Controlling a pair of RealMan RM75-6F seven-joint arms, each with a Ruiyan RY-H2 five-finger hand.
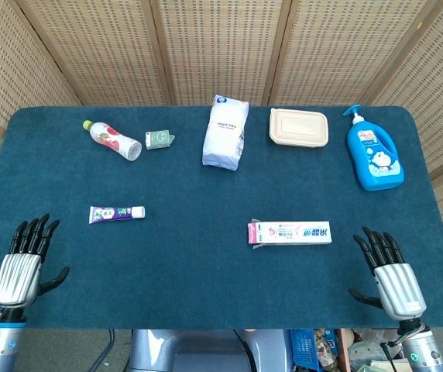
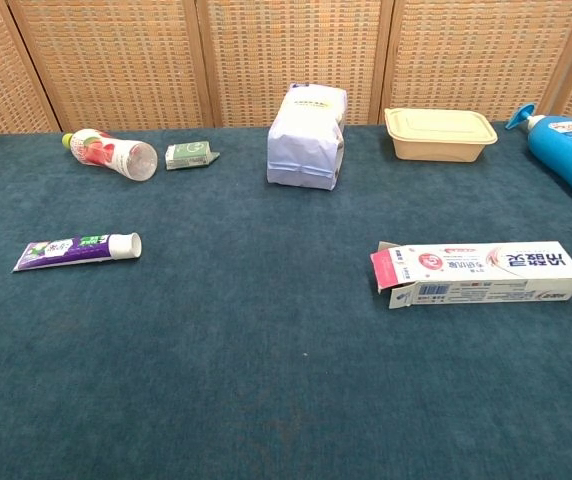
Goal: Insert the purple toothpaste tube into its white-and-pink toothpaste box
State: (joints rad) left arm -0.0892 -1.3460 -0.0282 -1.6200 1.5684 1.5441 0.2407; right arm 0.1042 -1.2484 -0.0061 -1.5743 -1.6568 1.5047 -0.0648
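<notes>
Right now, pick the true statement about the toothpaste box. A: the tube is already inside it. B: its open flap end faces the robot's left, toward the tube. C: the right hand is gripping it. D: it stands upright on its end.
B: the toothpaste box lies flat with its pink flaps open at the left end, while the purple toothpaste tube lies apart from it on the table's left side, and neither hand touches either.

Dark teal table (image 1: 206,256), purple toothpaste tube (image 1: 116,213) with white cap, white-and-pink box (image 1: 290,232), blue pump bottle (image 1: 374,155), beige container (image 1: 299,127)
</notes>
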